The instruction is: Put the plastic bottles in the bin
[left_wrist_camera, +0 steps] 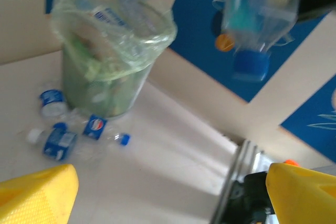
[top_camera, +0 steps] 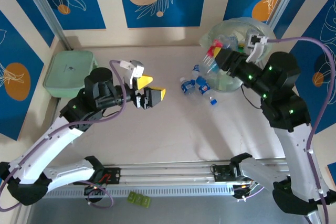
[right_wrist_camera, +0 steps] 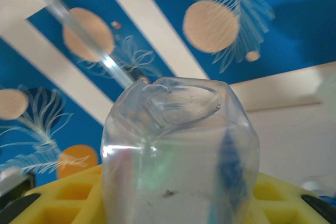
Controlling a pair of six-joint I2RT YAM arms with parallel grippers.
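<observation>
Right wrist: clear bottle [right_wrist_camera: 176, 156] pinched by right gripper [top_camera: 215, 59] near bin [top_camera: 233, 23] rim; if released early, likely dropped outside; left gripper [top_camera: 152, 88] spread, empty.

Bright, even overhead light fills the top view. The white robot arms [top_camera: 52, 140] throw only soft shadows on the pale surface [top_camera: 173, 129], and the rim of the round translucent green-lined bin [top_camera: 239, 23] shines. The left wrist view is smeared: a blue-capped clear bottle [left_wrist_camera: 260, 19] at the top is streaked, and the yellow ribbed pads [left_wrist_camera: 37, 195] in the lower corners are unfocused. In the right wrist view a clear plastic bottle [right_wrist_camera: 176, 156] sits too near and looks soft, with a white highlight down its left side.
</observation>
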